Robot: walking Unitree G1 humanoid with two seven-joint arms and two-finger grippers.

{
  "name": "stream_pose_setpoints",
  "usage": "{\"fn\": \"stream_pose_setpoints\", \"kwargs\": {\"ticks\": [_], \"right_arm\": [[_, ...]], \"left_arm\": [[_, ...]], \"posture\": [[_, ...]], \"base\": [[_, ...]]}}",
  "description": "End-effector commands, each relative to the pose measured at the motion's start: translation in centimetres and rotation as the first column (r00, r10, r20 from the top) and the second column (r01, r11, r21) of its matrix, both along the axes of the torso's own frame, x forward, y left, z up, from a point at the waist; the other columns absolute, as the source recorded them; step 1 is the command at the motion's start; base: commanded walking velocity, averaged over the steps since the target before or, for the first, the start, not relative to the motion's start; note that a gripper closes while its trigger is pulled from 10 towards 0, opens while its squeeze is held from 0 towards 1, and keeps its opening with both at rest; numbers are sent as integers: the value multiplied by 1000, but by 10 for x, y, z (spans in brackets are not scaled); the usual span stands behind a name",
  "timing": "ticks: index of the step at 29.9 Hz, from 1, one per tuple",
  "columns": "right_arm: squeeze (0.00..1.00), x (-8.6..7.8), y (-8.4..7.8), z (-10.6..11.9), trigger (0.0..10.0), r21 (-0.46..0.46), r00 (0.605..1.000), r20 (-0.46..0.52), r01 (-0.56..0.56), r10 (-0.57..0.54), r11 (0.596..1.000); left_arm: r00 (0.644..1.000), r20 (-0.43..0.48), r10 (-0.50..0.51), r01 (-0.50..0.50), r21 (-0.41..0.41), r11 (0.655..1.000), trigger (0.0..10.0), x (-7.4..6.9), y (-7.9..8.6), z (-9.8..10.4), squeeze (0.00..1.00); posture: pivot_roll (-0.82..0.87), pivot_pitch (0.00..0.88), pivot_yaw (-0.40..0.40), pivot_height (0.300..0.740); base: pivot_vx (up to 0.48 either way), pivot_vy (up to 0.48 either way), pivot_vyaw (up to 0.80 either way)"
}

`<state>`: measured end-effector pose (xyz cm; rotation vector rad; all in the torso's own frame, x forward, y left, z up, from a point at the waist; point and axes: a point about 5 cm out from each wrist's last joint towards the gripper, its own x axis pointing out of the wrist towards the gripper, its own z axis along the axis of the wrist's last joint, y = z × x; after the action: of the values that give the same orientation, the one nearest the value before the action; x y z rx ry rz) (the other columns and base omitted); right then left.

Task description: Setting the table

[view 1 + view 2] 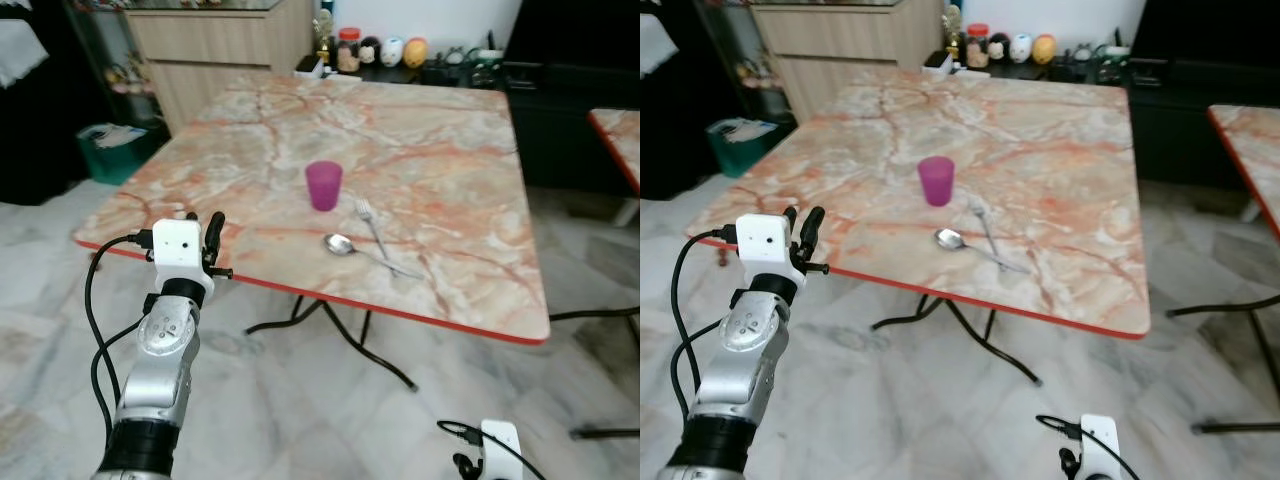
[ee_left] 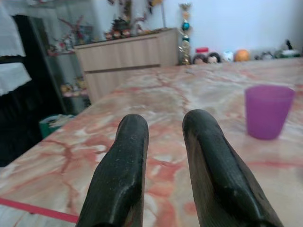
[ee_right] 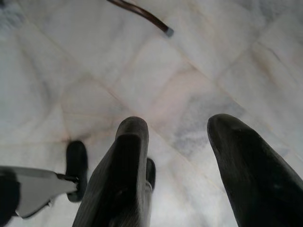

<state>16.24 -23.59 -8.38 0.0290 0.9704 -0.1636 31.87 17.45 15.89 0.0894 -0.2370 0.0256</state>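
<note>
A purple cup (image 1: 323, 185) stands upright near the middle of the marble-patterned table (image 1: 430, 140). A fork (image 1: 372, 228) and a spoon (image 1: 360, 252) lie just right of it, toward the red front edge. My left gripper (image 1: 203, 218) is raised at the table's front left corner, above the tabletop. Its fingers are a little apart with nothing between them. In the left wrist view the cup (image 2: 267, 111) sits ahead of this gripper (image 2: 163, 127) and off to one side. My right gripper (image 3: 177, 127) hangs low over the floor, open and empty.
A wooden sideboard (image 1: 215, 50) and a dark low cabinet with jars and round ornaments (image 1: 385, 50) stand behind the table. A green bin (image 1: 110, 145) is at the left. A second table's corner (image 1: 620, 140) shows at the right. Black table legs (image 1: 350, 340) spread over the marble floor.
</note>
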Motion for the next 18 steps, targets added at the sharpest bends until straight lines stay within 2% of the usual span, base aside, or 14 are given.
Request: {"fn": "stream_pose_setpoints", "kwargs": {"ticks": [1,4,7,10,14,15,18], "right_arm": [[0,-3,-2,-1,10000,2,1000,-9,17,-17,1000],[0,-3,-2,-1,10000,3,1000,-9,18,-18,1000],[0,-3,-2,-1,10000,3,1000,-7,22,-22,1000],[0,-2,-2,-1,10000,3,1000,-6,23,-23,1000],[0,-2,-3,0,10000,1,1000,-6,27,-27,1000],[0,-2,-3,0,10000,0,1000,-6,28,-28,1000],[0,-2,-3,0,10000,-1,1000,-6,28,-28,1000]], "left_arm": [[999,-13,48,-48,-1,999,10000,-1,8,-4,0],[996,-29,87,-87,-4,996,10000,-2,16,-8,0],[984,-58,170,-170,3,985,10000,-7,33,-20,0],[969,-71,235,-232,49,972,10000,-12,45,-28,0],[918,-100,383,-372,111,922,10000,-23,70,-44,0],[884,-131,448,-429,151,891,10000,-29,81,-55,0],[840,-212,499,-472,167,866,10000,-36,91,-72,0]], "posture": [[129,0,-9,727],[128,0,-8,727],[131,0,-10,727],[129,0,-9,727],[131,0,-12,727],[131,0,-12,727],[131,0,-13,727]], "base": [[0,0,0],[0,0,0],[0,0,0],[0,0,0],[0,0,0],[0,0,0],[0,0,0]]}}
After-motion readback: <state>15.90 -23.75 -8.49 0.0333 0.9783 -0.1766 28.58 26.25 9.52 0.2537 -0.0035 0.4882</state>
